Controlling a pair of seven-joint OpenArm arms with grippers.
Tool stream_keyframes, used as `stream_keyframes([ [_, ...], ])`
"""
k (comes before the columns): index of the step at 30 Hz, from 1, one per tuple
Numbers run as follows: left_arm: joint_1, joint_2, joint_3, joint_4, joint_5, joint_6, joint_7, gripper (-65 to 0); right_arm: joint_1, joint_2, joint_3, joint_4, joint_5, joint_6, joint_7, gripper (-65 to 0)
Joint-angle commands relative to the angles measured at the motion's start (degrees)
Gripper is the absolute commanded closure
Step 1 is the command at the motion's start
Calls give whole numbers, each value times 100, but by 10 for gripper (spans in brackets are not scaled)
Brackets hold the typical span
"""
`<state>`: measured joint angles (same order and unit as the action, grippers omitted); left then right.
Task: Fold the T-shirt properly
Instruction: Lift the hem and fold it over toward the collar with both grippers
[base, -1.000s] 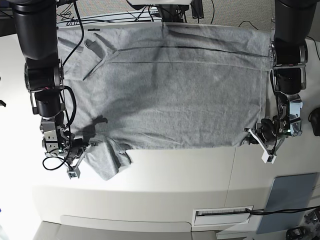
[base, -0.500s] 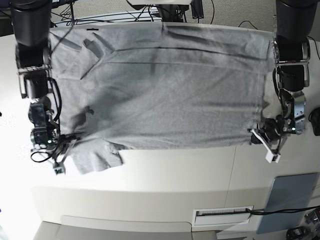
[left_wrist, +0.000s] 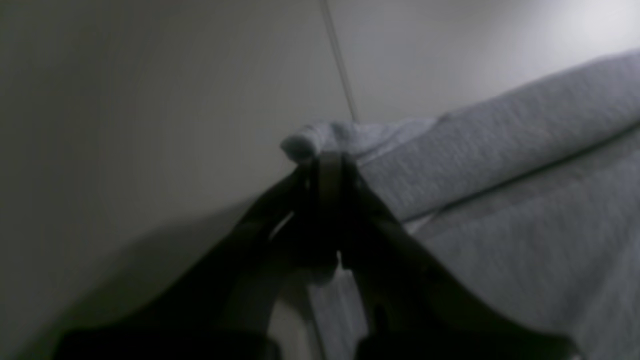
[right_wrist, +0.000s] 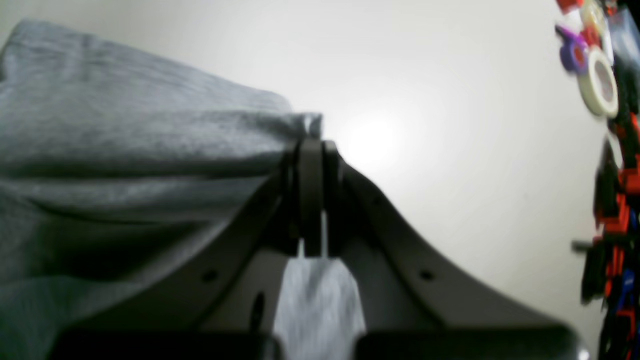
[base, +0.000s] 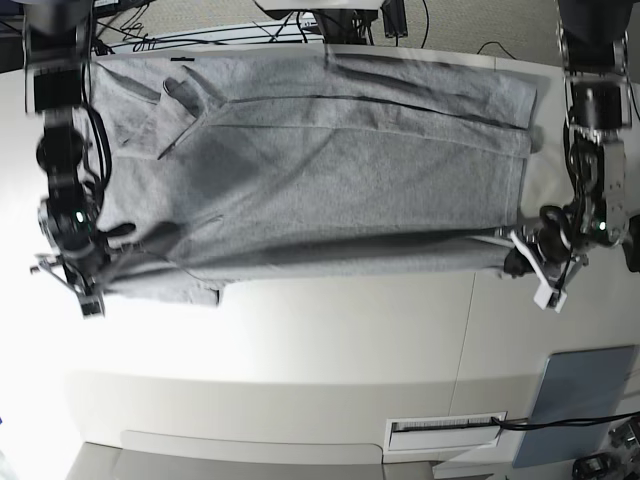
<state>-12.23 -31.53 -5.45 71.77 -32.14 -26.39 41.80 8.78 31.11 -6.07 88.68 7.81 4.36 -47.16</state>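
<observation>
The heather-grey T-shirt (base: 330, 170) lies spread across the white table (base: 300, 340), plain side up, with its near edge pulled taut between both grippers. My left gripper (base: 517, 258), on the base view's right, is shut on the shirt's near right corner. The left wrist view shows its jaws (left_wrist: 325, 160) closed on a bunched fold of cloth (left_wrist: 500, 165). My right gripper (base: 97, 288), on the base view's left, is shut on the near left edge by the sleeve. The right wrist view shows its jaws (right_wrist: 312, 147) pinching the cloth (right_wrist: 125, 130).
A flat grey-blue pad (base: 575, 400) lies at the near right. A white slotted panel (base: 445, 430) sits in the table's front. Cables run along the far edge (base: 200, 35). A tape roll (right_wrist: 600, 85) and coloured clutter show at the right wrist view's right edge.
Both grippers have risen with the cloth. The near edge has drawn straight and taut, and the hanging sleeve flap has been pulled flatter to the left.
</observation>
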Motion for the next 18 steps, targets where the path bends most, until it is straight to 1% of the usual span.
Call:
stream_keyframes([
  [1, 46, -85, -181, 284, -94, 101, -109, 0, -96, 111, 219, 310, -57, -33, 66, 0],
  [3, 380, -66, -485, 634, -144, 225, -109, 0, -518, 111, 476, 748, -57, -33, 37, 0],
  [5, 702, -42, -807, 929, -271, 238, -87, 0, -927, 111, 704, 1161, -59, -35, 28, 0],
  [6, 863, -20, -975, 1075, -313, 223, -39, 0, -1130, 111, 809, 1357, -72, -35, 17, 0],
  [8, 1187, 48, -1294, 1333, -444, 26, 50, 0, -1528, 109, 997, 1714, -142, -52, -4, 0],
  [9, 1353, 57, -1419, 1436, -557, -70, 66, 0, -1722, 109, 1075, 1882, -160, -109, -20, 0],
  [13, 2000, 55, -1727, 1742, -651, -66, 66, 0, -2420, 107, 1303, 2492, -498, -417, -192, 0],
  [18, 2608, 55, -1843, 1836, -817, -66, 50, 0, -3187, 92, 1405, 2959, -754, -629, -310, 0],
])
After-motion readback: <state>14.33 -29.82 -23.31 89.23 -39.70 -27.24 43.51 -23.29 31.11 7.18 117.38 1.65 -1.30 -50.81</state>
